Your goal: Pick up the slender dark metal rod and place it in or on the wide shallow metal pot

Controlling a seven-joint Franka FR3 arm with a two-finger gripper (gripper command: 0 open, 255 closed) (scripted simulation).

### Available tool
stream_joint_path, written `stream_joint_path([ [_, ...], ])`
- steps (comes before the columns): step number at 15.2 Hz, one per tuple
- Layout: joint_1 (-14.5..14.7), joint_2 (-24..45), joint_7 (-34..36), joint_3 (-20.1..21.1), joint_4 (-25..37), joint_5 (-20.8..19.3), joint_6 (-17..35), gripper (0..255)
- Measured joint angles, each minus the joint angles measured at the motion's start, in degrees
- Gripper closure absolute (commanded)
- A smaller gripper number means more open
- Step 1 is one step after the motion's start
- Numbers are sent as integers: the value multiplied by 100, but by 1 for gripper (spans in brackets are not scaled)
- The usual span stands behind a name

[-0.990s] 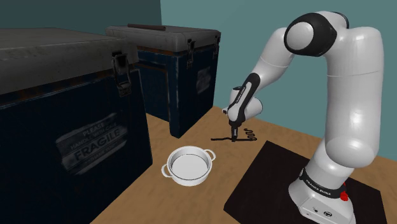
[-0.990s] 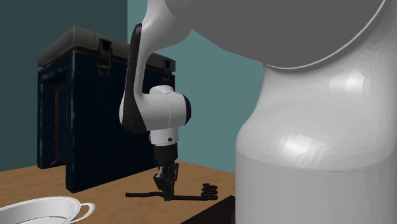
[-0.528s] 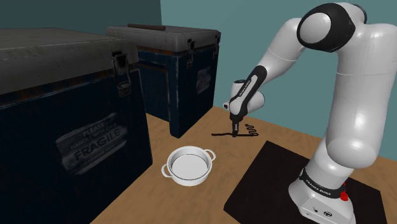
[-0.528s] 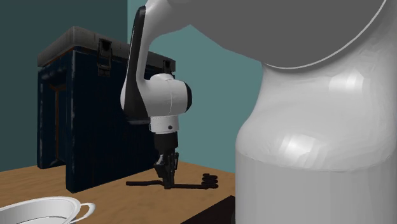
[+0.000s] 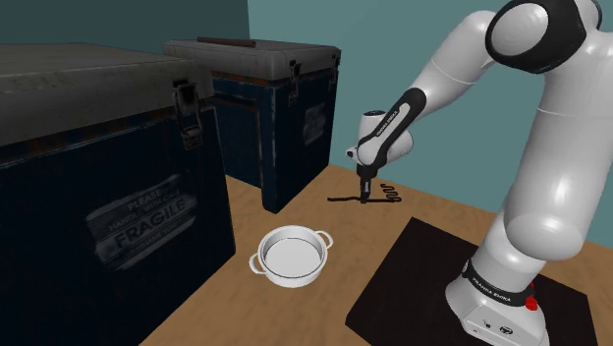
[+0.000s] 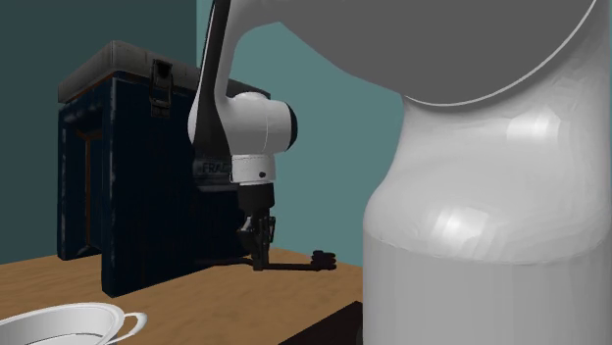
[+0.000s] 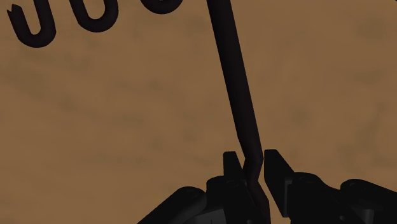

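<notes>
Two dark blue latched cases are standing on the wood surface. A round, shallow, pale pot with two loop handles is sitting mid-surface. A thin black rod, hook-curled at one end, is hanging level near the far edge. The gripper is pinching its shaft.

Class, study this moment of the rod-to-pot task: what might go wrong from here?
1. The gripper clasps the thin rod at one narrow spot, so the rod may pivot or slip during the carry.
2. The rod looks about as long as the pot is wide, so it might catch the rim or tip out.
</notes>
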Motion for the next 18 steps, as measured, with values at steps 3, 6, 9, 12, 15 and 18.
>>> stream_joint_path([
  [3,25,-270,74,-45,-32,-124,-231,255],
  [6,83,-488,211,-31,-56,-217,-424,255],
  [9,306,-650,649,139,-170,-285,-492,255],
  [12,568,-692,1138,372,-197,-281,-534,255],
  [15,842,-680,1646,625,-220,-254,-526,255],
  [18,1084,-595,2074,849,-145,-206,-541,255],
])
